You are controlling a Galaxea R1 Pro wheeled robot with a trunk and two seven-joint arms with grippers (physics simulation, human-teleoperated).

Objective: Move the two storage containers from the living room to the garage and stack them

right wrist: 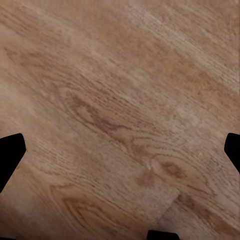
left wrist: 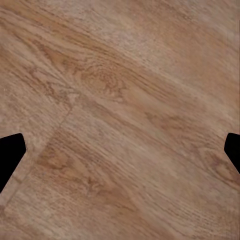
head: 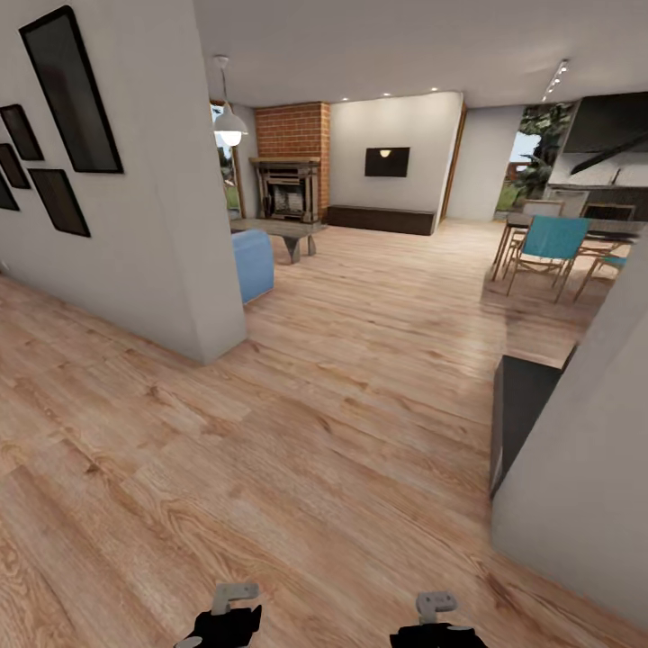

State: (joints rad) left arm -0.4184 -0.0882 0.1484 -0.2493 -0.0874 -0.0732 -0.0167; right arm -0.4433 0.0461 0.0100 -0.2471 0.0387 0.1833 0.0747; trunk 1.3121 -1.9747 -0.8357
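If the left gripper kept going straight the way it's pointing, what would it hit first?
Most likely the wood floor: the left gripper points straight at bare planks, jaws wide apart, nothing between them. How far off the floor is can't be judged.

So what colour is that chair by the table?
Teal blue chair with a pale wooden frame, seen best in the head view.

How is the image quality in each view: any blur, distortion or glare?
Head view: wide-angle, the walls lean outward; the pendant lamp glows, no harsh glare. Both wrist views: soft, slightly blurred wood plank floor, evenly lit.
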